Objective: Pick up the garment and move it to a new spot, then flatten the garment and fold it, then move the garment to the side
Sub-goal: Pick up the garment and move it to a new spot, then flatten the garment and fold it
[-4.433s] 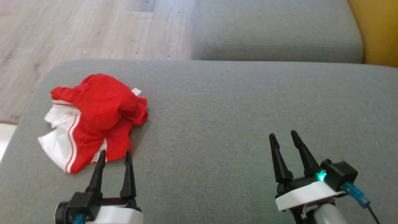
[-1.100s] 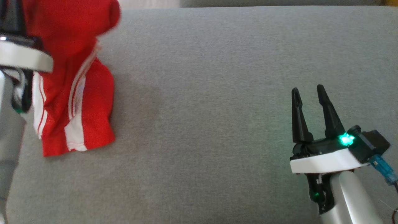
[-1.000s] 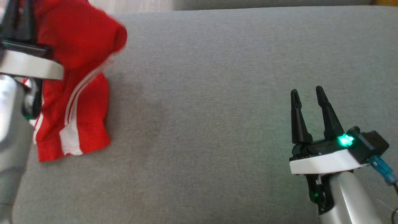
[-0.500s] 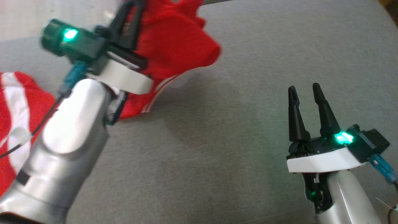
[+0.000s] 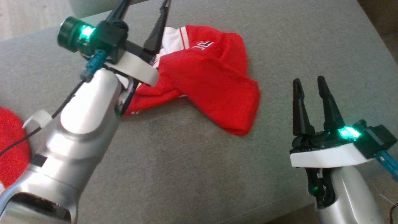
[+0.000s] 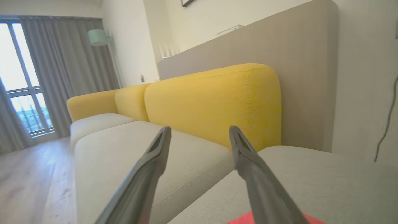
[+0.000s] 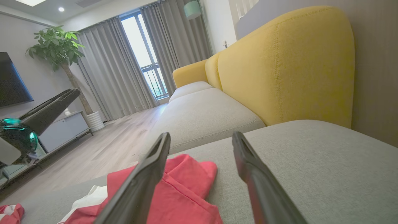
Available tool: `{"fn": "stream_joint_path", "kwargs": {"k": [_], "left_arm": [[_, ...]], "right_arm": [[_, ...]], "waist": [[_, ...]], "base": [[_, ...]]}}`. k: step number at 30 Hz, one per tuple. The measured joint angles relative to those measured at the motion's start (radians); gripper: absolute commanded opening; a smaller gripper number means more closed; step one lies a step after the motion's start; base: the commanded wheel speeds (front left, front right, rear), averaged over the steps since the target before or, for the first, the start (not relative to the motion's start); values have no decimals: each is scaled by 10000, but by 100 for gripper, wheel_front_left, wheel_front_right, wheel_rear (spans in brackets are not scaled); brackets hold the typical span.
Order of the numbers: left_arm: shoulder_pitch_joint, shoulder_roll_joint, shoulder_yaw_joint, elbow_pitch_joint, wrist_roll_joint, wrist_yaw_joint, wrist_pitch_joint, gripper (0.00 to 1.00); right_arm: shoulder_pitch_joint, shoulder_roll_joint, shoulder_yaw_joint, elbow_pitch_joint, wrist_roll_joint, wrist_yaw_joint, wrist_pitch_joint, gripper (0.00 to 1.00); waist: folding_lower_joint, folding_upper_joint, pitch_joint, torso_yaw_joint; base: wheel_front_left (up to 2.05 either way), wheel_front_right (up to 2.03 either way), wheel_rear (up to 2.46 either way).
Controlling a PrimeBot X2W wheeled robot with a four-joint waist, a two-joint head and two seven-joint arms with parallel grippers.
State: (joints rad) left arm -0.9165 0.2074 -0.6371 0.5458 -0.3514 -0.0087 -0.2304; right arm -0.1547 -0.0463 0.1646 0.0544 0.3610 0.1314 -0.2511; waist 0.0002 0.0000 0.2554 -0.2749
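We saw the crumpled red-and-white garment (image 5: 211,84) lying on the grey sofa cushion (image 5: 186,161), partly beneath our left gripper (image 6: 200,130), whose fingers stood wide apart and empty, while our right gripper (image 5: 308,80) hovered nearby, likewise spread.

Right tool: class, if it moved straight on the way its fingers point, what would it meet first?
Probably bare grey fabric sofa cushion, not clothing: the red and white garment lies left of its line. The right tool is open. Beyond stands the yellow backrest; depth is unclear.
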Motion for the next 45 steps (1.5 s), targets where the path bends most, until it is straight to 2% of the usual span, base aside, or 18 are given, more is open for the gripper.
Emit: {"fn": "stream_joint_path", "kwargs": {"k": [7, 11, 12, 16, 20, 25, 32, 36, 41, 45], "left_arm": [[920, 320, 909, -44, -464, 242, -222, 100], [2390, 550, 1515, -988, -523, 410, -263, 100], [3198, 571, 1764, -1511, -523, 441, -263, 100], [4369, 533, 2044, -2153, -435, 477, -263, 100], [5716, 236, 2316, -2798, -192, 514, -263, 100], [7222, -466, 3143, -3452, -2, 506, -263, 100], [7415, -965, 3430, -3511, 639, -17, -263, 100], [7379, -1129, 3501, -3425, 832, -245, -263, 100], [7326, -1381, 3469, -3152, 976, -539, -263, 100], [7216, -1482, 3475, -2978, 1049, -627, -263, 100]], "right_arm": [[38, 2, -349, 6, -328, 0, 0, 100], [136, 0, -525, 21, -564, 0, 0, 100], [274, 2, -545, 48, -660, 0, 0, 100], [458, 4, -656, 84, -734, 0, 0, 100], [658, 4, -754, 142, -846, 0, 0, 100], [867, 4, -782, 224, -895, 0, 0, 100], [1040, 4, -784, 268, -1101, 0, 0, 100], [960, 0, -418, 447, -1482, 0, 0, 100], [143, 10, 407, 1496, -2215, 0, 69, 100], [-864, -8, -182, 2408, -2813, 0, 362, 100]], "waist": [[-1, 0, -237, 825], [-1, 0, -426, 1402], [-1, 0, -541, 1679], [-2, 0, -729, 2054], [-2, 0, -998, 2465], [-3, 0, -1298, 2800], [-2, 0, -1283, 3179], [-2, 0, -1139, 3419], [-1, 0, -875, 3840], [-1, 0, -700, 4240]], "base": [[0, 0, 0], [0, 0, 0], [0, 0, 0], [0, 0, 0], [0, 0, 0], [0, 0, 0], [0, 0, 0], [0, 0, 0], [0, 0, 0], [0, 0, 0]]}}
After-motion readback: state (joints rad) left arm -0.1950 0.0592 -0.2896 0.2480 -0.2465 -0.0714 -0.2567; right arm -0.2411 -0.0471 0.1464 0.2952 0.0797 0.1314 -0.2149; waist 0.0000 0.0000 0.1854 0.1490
